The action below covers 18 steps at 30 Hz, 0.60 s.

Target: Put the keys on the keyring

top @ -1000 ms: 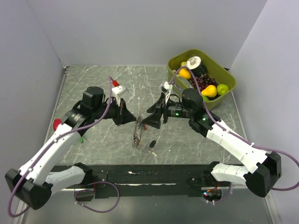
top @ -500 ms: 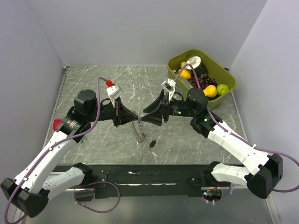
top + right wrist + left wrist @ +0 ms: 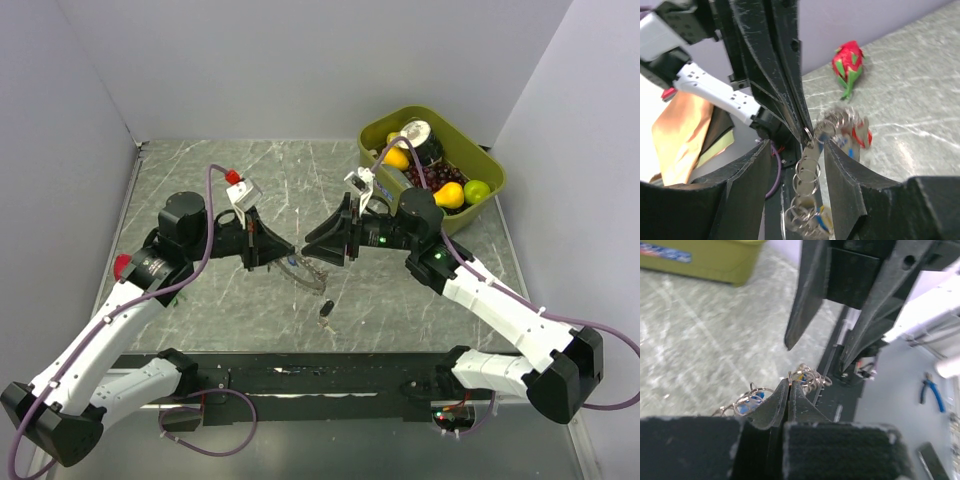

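Note:
The keyring (image 3: 303, 270), a coil of thin grey metal loops, hangs between the two grippers above the table. My left gripper (image 3: 277, 253) is shut on one loop of the keyring (image 3: 789, 381), pinched at the fingertips. My right gripper (image 3: 799, 145) faces it, jaws apart, with the keyring (image 3: 808, 172) dangling in the gap and touching neither finger clearly. Blurred keys hang on it: a red-headed one (image 3: 863, 136) and a blue-headed one (image 3: 744, 408). A black key (image 3: 324, 312) lies alone on the table below the grippers.
A green bin (image 3: 455, 122) of toy fruit stands at the back right, close behind the right arm. A red dragon-fruit toy (image 3: 847, 62) lies on the marble table at the far left, beside the left arm. The black mounting rail (image 3: 330, 378) runs along the near edge.
The left arm rose a little and the keyring came up off the table. The right gripper followed and its jaws narrowed around the hanging ring.

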Each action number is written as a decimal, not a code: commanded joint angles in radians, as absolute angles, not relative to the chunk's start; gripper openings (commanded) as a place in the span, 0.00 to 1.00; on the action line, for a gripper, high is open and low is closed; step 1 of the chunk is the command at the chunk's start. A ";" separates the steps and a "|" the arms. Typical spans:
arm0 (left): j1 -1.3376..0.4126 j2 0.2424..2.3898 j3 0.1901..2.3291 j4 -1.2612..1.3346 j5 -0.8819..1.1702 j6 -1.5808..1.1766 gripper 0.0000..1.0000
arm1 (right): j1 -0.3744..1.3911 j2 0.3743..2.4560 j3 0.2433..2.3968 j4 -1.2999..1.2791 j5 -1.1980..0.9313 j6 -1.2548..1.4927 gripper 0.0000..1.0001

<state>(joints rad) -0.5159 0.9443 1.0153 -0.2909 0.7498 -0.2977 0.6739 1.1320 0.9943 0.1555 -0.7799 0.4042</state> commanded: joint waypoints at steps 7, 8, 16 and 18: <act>-0.518 0.927 0.999 -0.388 0.424 -0.271 0.01 | 0.667 1.192 1.023 0.054 -0.650 0.425 0.54; -0.518 0.916 0.973 -0.396 0.393 -0.279 0.01 | 0.667 1.196 1.017 0.057 -0.649 0.429 0.54; -0.518 0.874 0.877 -0.417 0.138 -0.362 0.01 | 0.667 1.238 0.980 0.048 -0.620 0.436 0.54; -0.518 0.920 0.887 -0.397 0.111 -0.386 0.01 | 0.667 1.241 0.974 0.045 -0.612 0.433 0.54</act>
